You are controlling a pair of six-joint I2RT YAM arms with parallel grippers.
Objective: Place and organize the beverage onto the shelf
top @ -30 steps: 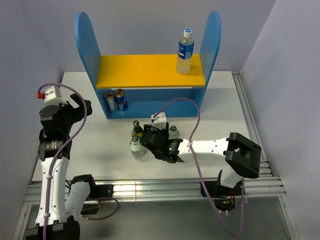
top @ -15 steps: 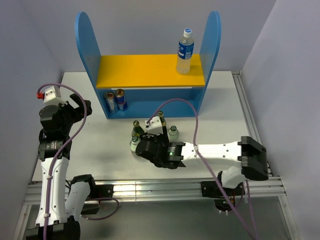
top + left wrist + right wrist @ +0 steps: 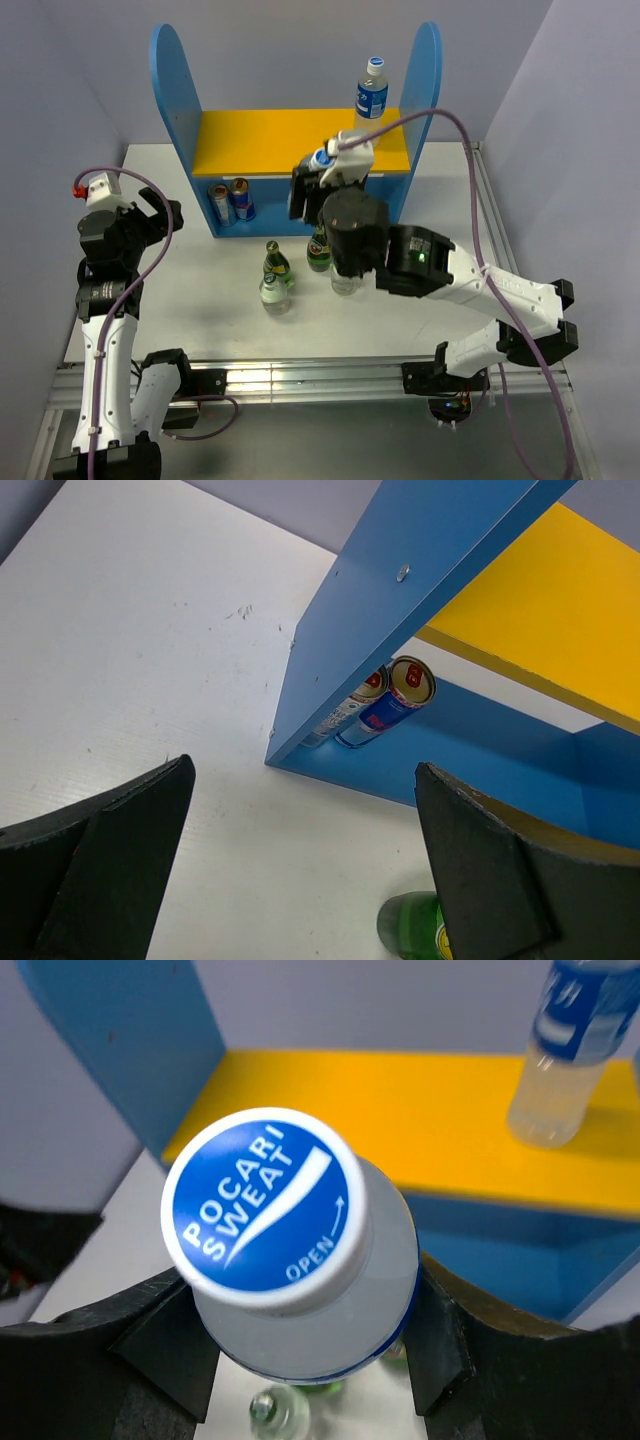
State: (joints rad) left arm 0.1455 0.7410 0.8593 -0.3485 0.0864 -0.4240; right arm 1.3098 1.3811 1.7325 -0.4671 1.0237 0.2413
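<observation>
The blue shelf (image 3: 172,90) has a yellow-orange upper board (image 3: 270,142). One blue-capped plastic bottle (image 3: 369,102) stands on the board's right end. My right gripper (image 3: 315,182) is shut on the second blue-capped plastic bottle (image 3: 322,159) and holds it raised in front of the board; the right wrist view shows its cap (image 3: 262,1205) between the jaws. Two green glass bottles (image 3: 275,262) (image 3: 318,252) and two clear glass bottles (image 3: 272,294) (image 3: 343,282) stand on the table. My left gripper (image 3: 152,215) is open and empty, left of the shelf.
Two drink cans (image 3: 230,202) stand at the left end of the lower tier, and also show in the left wrist view (image 3: 385,702). A green bottle (image 3: 418,926) shows by my left gripper's right finger. Walls close in the table on three sides.
My right arm has risen from among the bottles on the table, carrying the blue-capped plastic bottle up and back toward the shelf's upper board. The left arm has not moved.
</observation>
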